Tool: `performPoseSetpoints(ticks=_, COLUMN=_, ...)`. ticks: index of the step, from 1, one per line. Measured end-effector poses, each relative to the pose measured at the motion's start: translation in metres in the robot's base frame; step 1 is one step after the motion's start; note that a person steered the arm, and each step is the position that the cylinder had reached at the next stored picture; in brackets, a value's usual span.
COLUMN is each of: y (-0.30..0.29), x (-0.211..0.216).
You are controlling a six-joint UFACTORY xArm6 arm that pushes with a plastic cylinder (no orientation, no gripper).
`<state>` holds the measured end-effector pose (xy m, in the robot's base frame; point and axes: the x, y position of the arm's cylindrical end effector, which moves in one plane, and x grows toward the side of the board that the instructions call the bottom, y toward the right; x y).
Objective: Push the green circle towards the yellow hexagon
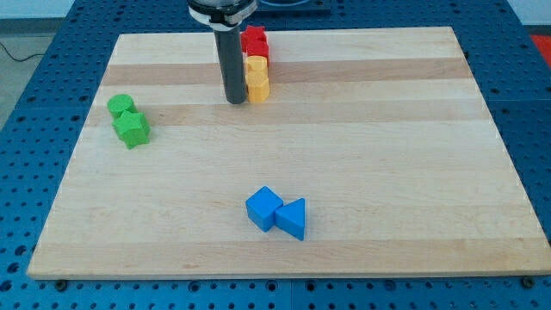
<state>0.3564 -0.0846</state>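
Observation:
The green circle (121,106) lies near the board's left edge, touching a green star-like block (133,129) just below it. Two yellow blocks sit at the top middle. The lower one (257,87) looks like the hexagon. The upper yellow block (255,67) touches it, and I cannot make out its shape. My tip (236,101) rests on the board right beside the lower yellow block, on its left. It is far to the right of the green circle.
A red block (254,41) sits at the top edge, above the yellow ones and partly behind the rod. A blue cube (263,207) and a blue triangle (292,219) touch each other at the bottom middle. The wooden board (387,172) lies on a blue perforated table.

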Motion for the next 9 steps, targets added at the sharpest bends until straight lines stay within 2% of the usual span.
performPoseSetpoints(ticks=1, y=-0.045, x=0.002)
performPoseSetpoints(ticks=3, y=-0.155, x=-0.03)
performPoseSetpoints(ticks=4, y=-0.211, x=0.001)
performPoseSetpoints(ticks=5, y=-0.212, x=0.025)
performPoseSetpoints(ticks=7, y=-0.124, x=0.024)
performPoseSetpoints(ticks=9, y=-0.106, x=0.024)
